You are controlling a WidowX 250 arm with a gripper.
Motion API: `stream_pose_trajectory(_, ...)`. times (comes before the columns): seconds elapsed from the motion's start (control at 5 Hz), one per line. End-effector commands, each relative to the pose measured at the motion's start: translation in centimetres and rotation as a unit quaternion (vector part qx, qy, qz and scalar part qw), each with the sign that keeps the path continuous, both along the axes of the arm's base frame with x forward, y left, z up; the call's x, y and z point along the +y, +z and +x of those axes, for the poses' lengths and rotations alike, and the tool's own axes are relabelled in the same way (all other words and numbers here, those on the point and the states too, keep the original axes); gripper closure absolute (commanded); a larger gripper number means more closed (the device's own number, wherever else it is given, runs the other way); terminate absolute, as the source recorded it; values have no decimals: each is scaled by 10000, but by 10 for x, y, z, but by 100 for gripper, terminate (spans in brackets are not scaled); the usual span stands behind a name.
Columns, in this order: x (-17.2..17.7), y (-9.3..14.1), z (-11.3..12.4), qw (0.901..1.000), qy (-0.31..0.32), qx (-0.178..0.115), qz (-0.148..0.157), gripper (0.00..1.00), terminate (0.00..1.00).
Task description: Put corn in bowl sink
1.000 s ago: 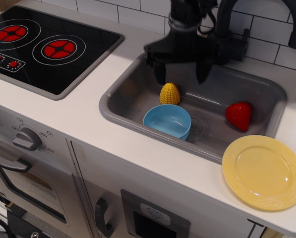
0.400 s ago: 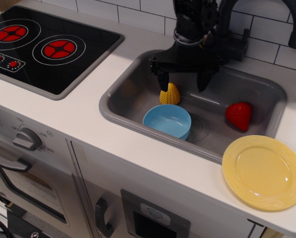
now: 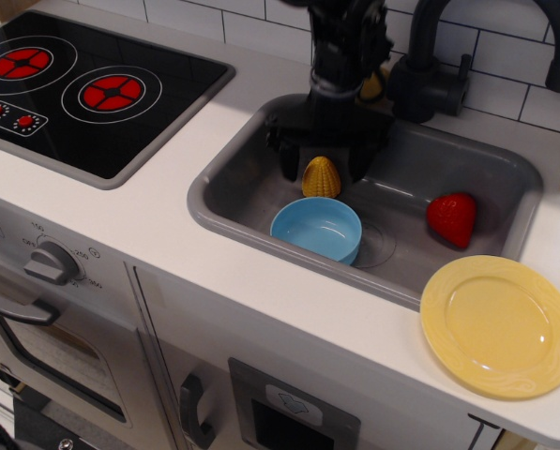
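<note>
The yellow corn stands upright on the floor of the grey sink, just behind the light-blue bowl. My black gripper has come down over the corn, open, with one finger on its left and one on its right. The fingers straddle the cob; I cannot tell whether they touch it. The bowl is empty and sits at the sink's front side.
A red toy strawberry lies at the right of the sink. A yellow plate sits on the white counter at the front right. The black tap rises behind the sink. A black hob is on the left.
My gripper has moved left and down inside the sink, and its fingers have narrowed, so they now straddle the corn. The corn, bowl and strawberry have not moved.
</note>
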State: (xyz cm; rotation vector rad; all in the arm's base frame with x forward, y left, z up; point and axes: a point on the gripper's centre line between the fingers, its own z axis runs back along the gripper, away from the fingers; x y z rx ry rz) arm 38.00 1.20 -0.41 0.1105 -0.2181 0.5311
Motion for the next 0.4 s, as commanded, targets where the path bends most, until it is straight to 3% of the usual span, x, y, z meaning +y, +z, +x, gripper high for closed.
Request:
stream_pose_trajectory(0.0, 2, 4, 8, 9985, 171, -429, 303, 0, 0)
stream_pose_trajectory(0.2, 3, 12, 7, 9967, 322, -685, 288, 100, 0)
